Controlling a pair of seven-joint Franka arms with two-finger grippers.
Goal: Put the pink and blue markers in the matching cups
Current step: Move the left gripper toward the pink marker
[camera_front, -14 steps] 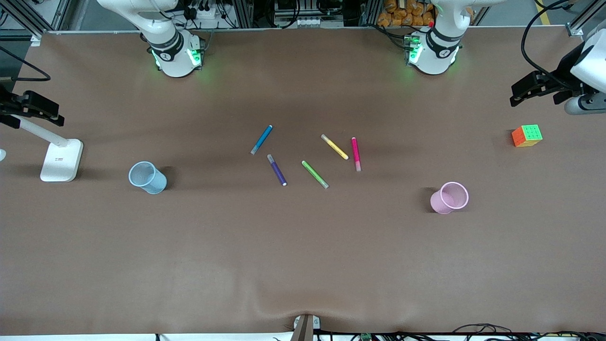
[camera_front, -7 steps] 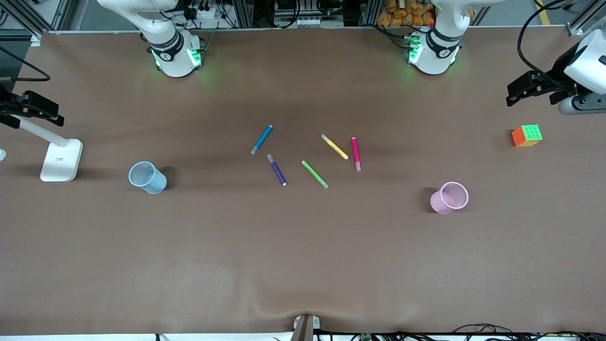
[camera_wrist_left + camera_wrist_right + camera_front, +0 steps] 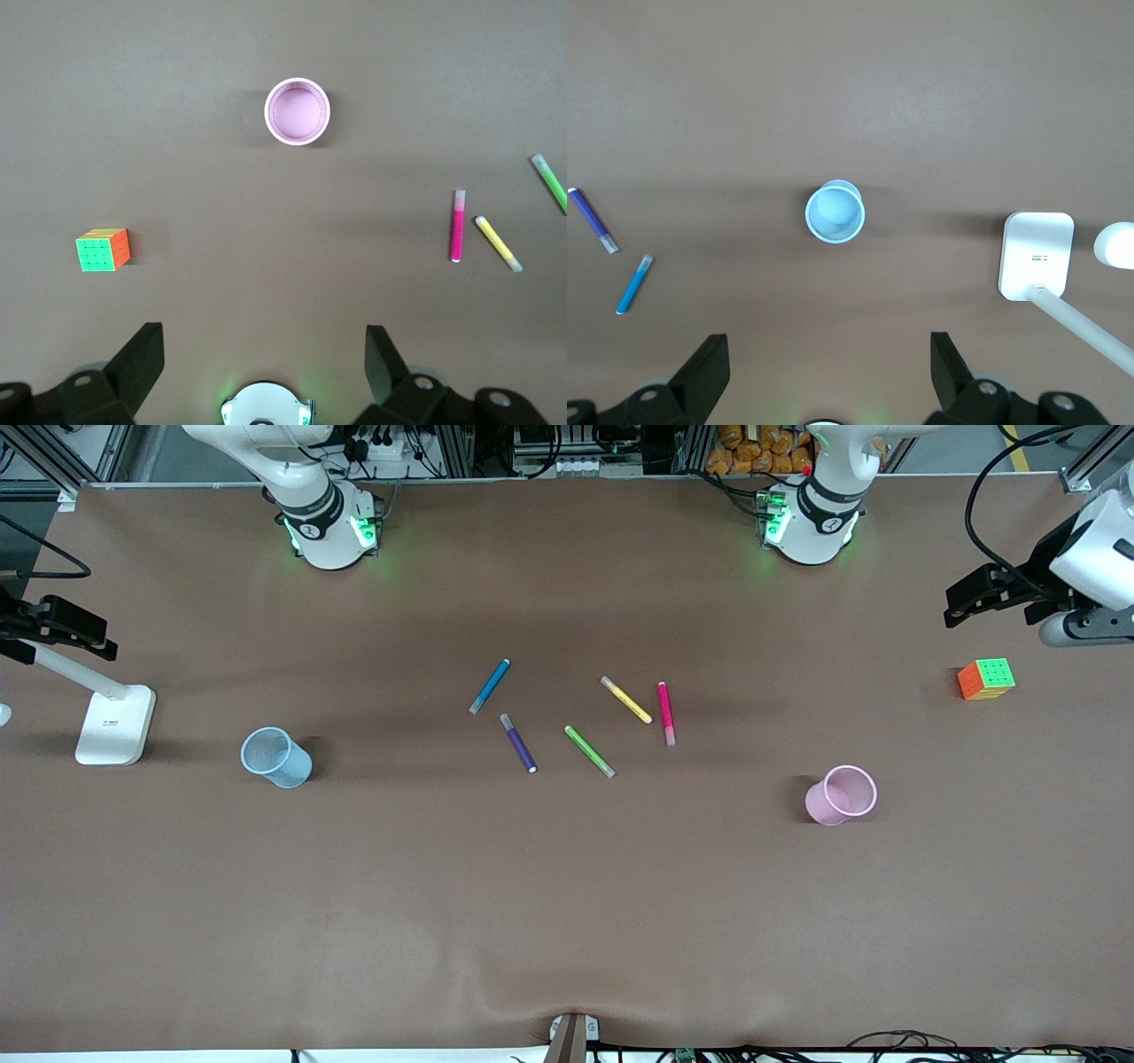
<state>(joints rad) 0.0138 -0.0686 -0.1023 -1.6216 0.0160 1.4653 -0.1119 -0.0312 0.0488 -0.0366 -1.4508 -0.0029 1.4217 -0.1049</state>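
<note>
Both claws hang open, high over seemingly translucent pink cup (image 3: 841,794) and blue cup (image 3: 275,757).

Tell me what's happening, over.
Both end effectors, left and right, open, empty, at table ends. Pink felt marker and blue felt marker lie outside cups. Nothing blocking.
</note>
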